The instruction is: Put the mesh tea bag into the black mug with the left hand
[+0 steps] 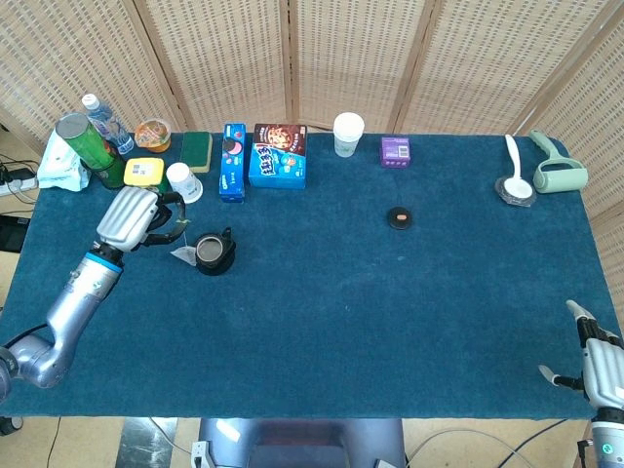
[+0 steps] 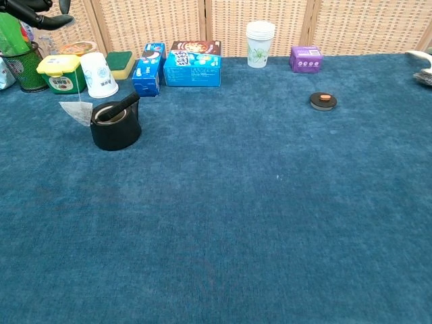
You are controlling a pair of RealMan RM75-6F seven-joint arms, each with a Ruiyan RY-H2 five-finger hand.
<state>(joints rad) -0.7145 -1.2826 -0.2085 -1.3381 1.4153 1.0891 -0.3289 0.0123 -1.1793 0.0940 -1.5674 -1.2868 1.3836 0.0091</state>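
The black mug (image 1: 214,253) (image 2: 115,125) stands at the table's left, with a dark handle or stick lying across its rim. Just to its left hangs the mesh tea bag (image 1: 182,255) (image 2: 76,112), level with the rim and outside the mug. A thin string runs up from the bag to my left hand (image 1: 136,218), which pinches it above and left of the mug. In the chest view only the dark fingertips (image 2: 40,15) of that hand show, at the top left corner. My right hand (image 1: 601,365) hovers over the table's near right corner, fingers apart, holding nothing.
Behind the mug stand a white paper cup (image 1: 182,181), a yellow tub (image 1: 143,173), a green sponge (image 1: 198,149), blue snack boxes (image 1: 277,156) and bottles (image 1: 94,144). Farther right are another cup (image 1: 347,134), a purple box (image 1: 395,150), a small black disc (image 1: 399,216) and a lint roller (image 1: 558,172).
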